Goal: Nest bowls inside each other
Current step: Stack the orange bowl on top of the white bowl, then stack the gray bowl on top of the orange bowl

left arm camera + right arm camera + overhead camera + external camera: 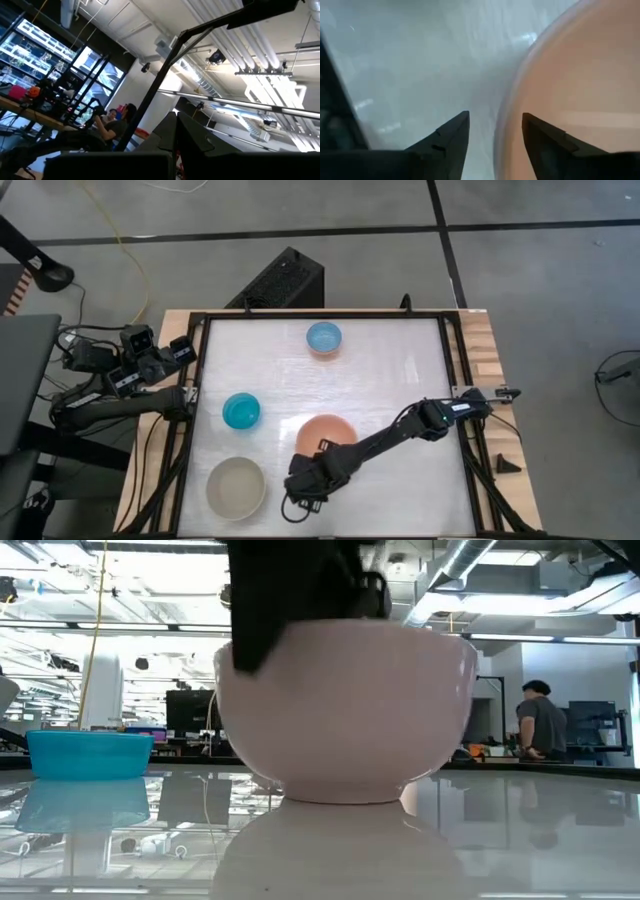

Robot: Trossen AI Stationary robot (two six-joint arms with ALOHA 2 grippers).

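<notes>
A salmon-orange bowl (328, 435) stands upright on the white table, near the middle; in the low view it fills the centre (345, 710). My right gripper (495, 122) is open and points steeply down over the bowl's near-left rim (507, 115), one finger outside the wall and one over the inside. A teal bowl (241, 411) sits to its left, a light blue bowl (323, 337) at the far middle and a cream-beige bowl (236, 487) at the near left. My left gripper (180, 350) is shut, raised beyond the table's left edge.
A black frame (452, 380) borders the table. A black box (285, 280) lies beyond the far edge. The table's right half (400, 370) is bare white surface. In the low view a person (540, 725) stands far off in the room behind.
</notes>
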